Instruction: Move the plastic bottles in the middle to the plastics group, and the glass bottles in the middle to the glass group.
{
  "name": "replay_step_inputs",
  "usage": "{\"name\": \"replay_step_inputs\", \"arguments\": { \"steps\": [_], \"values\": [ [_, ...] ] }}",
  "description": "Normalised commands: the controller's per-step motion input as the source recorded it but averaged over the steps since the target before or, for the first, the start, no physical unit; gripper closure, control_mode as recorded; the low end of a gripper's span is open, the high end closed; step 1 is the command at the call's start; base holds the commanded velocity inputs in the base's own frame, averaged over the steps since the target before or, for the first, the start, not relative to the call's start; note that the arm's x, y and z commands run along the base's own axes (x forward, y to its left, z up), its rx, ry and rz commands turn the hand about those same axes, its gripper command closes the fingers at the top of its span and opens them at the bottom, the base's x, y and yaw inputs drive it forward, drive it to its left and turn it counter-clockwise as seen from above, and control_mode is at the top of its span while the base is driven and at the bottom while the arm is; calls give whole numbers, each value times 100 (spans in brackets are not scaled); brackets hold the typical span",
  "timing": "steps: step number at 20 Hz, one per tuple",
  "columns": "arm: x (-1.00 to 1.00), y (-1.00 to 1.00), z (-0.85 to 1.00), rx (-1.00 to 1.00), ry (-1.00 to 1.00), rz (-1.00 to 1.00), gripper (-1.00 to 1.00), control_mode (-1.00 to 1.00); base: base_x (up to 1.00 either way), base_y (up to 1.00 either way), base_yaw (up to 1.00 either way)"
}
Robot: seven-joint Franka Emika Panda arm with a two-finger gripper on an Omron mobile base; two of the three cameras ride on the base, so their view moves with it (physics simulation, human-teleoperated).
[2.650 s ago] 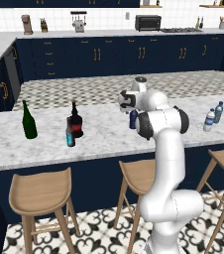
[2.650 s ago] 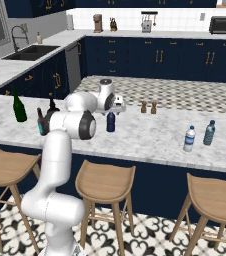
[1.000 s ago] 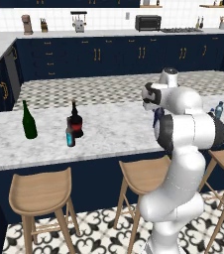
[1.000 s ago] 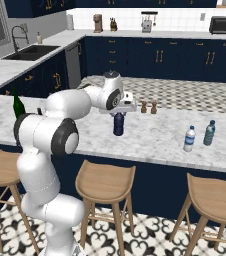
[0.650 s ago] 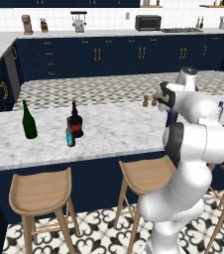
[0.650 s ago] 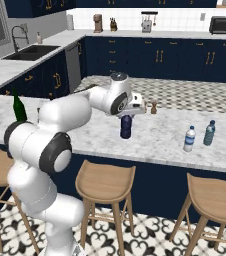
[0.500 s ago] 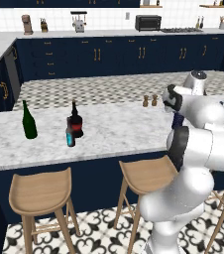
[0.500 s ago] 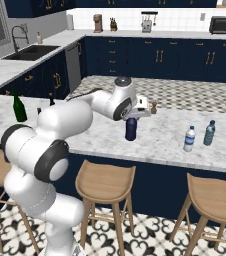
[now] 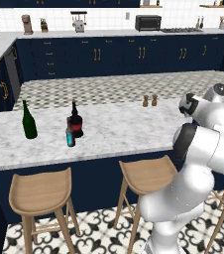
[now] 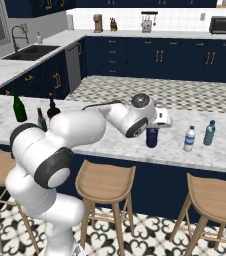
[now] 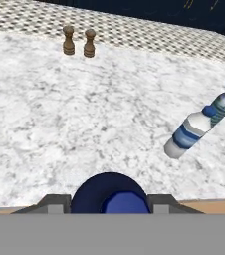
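Gripper [image 10: 153, 131] is seen closed around the stubby dark navy-blue plastic bottle [image 10: 151, 137], held over the white marble counter [image 10: 110, 140], near the pale whitish-clear blue-banded bottle [image 10: 189, 139].

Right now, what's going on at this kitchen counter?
The robot arm's gripper holds a stubby navy bottle above the marble counter, carrying it toward two water bottles on the right. A green wine bottle, a red-labelled bottle and a small cyan-bottomed bottle stand at the left.
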Motion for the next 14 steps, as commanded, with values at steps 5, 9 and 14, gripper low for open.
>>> {"name": "replay_step_inputs", "arguments": {
  "steps": [5,9,14],
  "values": [
    [-9,-85,0,0,0,-14,100,-100,0,0,0],
    [-6,-84,1,0,0,-15,100,-100,0,0,0],
    [-8,-76,0,0,-2,-11,100,-100,0,0,0]
  ]
}}
